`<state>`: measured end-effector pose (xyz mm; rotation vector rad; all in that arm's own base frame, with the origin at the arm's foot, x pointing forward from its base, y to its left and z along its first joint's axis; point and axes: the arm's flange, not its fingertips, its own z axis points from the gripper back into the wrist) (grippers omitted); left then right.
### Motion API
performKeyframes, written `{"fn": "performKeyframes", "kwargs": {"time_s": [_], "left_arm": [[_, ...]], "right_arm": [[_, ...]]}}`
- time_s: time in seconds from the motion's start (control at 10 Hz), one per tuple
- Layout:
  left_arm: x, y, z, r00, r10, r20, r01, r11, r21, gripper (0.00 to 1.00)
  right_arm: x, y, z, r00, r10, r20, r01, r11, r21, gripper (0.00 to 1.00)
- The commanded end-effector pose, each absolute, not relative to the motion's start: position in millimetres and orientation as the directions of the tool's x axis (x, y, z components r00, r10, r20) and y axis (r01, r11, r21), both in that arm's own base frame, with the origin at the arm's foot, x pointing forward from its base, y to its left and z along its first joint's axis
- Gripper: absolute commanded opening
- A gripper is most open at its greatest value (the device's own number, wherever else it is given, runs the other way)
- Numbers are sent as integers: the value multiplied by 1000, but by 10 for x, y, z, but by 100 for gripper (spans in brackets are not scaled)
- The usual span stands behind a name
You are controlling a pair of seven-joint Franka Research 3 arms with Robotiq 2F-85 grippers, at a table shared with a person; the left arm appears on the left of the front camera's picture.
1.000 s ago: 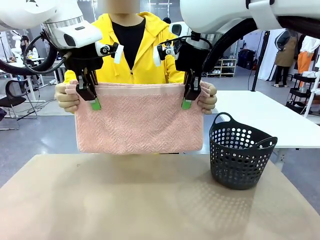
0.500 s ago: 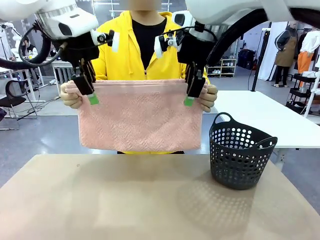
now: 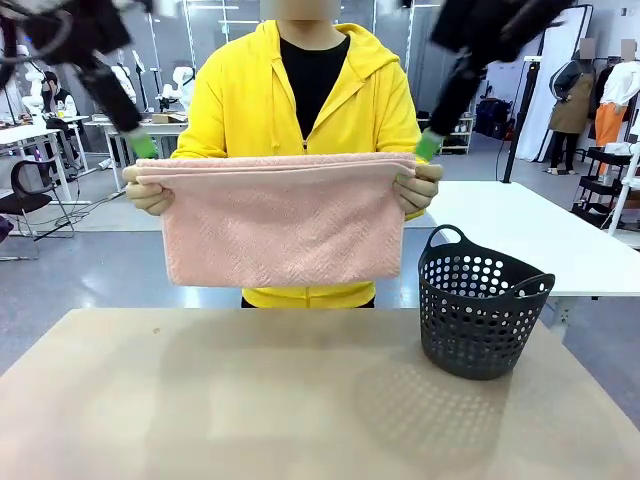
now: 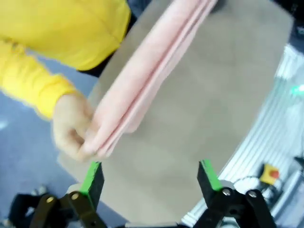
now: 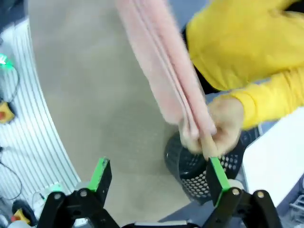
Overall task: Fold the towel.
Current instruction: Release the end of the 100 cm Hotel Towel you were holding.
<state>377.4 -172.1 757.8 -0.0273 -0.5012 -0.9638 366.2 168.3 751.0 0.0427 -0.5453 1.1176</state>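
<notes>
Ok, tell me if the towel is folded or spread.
Folded: the towel hangs doubled between the person's hands, stacked layers showing along its top edge and edge-on in both wrist views.

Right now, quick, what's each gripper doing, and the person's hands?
Left gripper: open, empty.
Right gripper: open, empty.
Person's hands: both hold the towel by its top corners.
</notes>
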Motion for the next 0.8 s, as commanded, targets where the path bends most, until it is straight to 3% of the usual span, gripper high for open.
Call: {"fn": "performKeyframes", "kwargs": {"time_s": [0.0,0.2,0.7], "left_arm": [[3476,-1244,7580,527,-657,539,688,702,185,100],[3296,-734,7663,540,-556,632,633,763,130,100],[2722,125,7592,672,-306,674,384,923,37,100]], "right_arm": [[3448,1185,7432,471,685,557,-744,647,-167,100],[3298,730,7451,503,589,632,-706,702,-91,100],[2846,-34,7405,598,436,673,-568,823,-28,100]]}}
